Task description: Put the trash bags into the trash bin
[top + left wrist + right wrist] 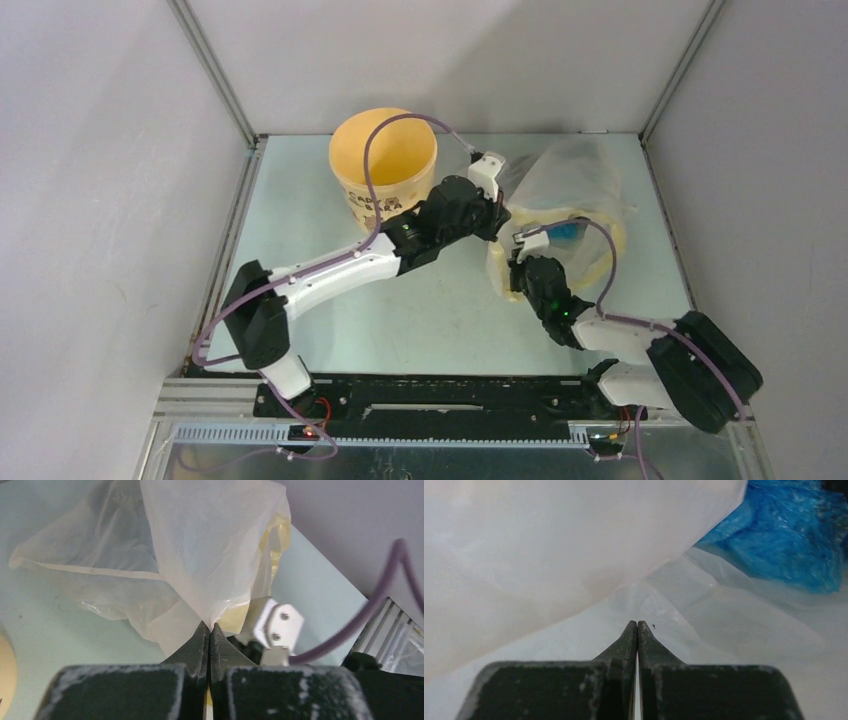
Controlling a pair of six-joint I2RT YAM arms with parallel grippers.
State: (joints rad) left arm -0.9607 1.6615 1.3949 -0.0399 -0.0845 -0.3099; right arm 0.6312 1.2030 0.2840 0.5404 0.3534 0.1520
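Observation:
The trash bin (383, 160) is a yellow-orange bucket standing upright at the back of the table, empty as far as its inside shows. The blue trash bag (563, 232) lies crumpled inside a larger pale yellowish see-through bag (580, 185) to the bin's right. It shows bright blue in the right wrist view (784, 535). My left gripper (500, 225) is shut on a pinch of the pale bag's film (200, 555) and holds it up. My right gripper (515, 262) is shut on nothing, at the pale bag's mouth, short of the blue bag.
Grey walls close in the table on the left, back and right. The bin's rim shows at the left edge of the left wrist view (4, 675). A purple cable (372, 150) loops over the bin. The right wrist's white mount (276, 625) sits just beside my left fingertips.

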